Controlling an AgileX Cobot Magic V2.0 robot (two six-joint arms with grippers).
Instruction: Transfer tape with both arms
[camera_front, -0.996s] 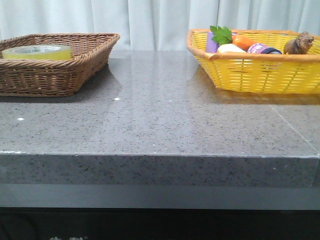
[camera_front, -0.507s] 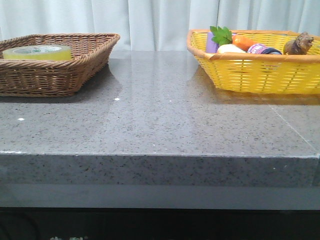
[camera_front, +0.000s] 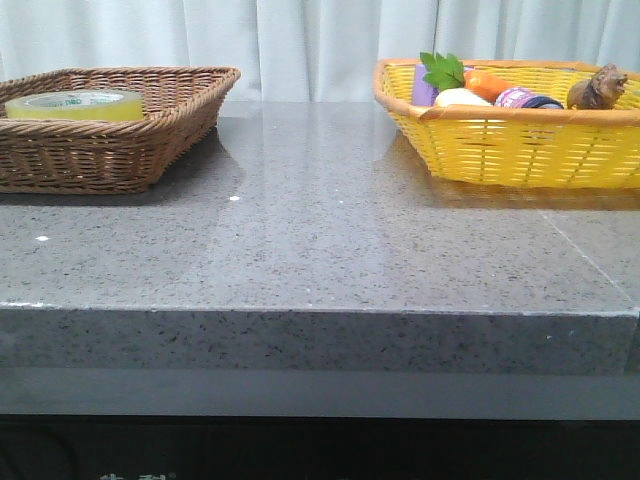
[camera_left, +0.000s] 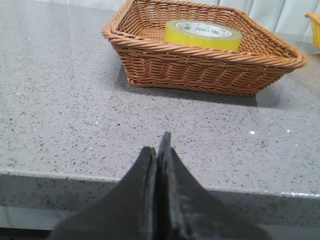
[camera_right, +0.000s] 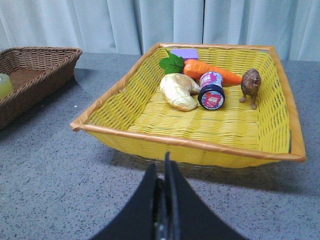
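nothing grasped yet: the tape (camera_left: 203, 34) lies in the brown basket (camera_left: 200, 70). both our jaws are closed, empty; left gripper (camera_left: 159, 155) must open and reach it.

Between the brown basket (camera_front: 120, 130) and the yellow basket (camera_front: 500, 140) you have open grey table (camera_front: 320, 240) to pass. Only the brown basket's woven wall stands around the tape (camera_left: 203, 35).
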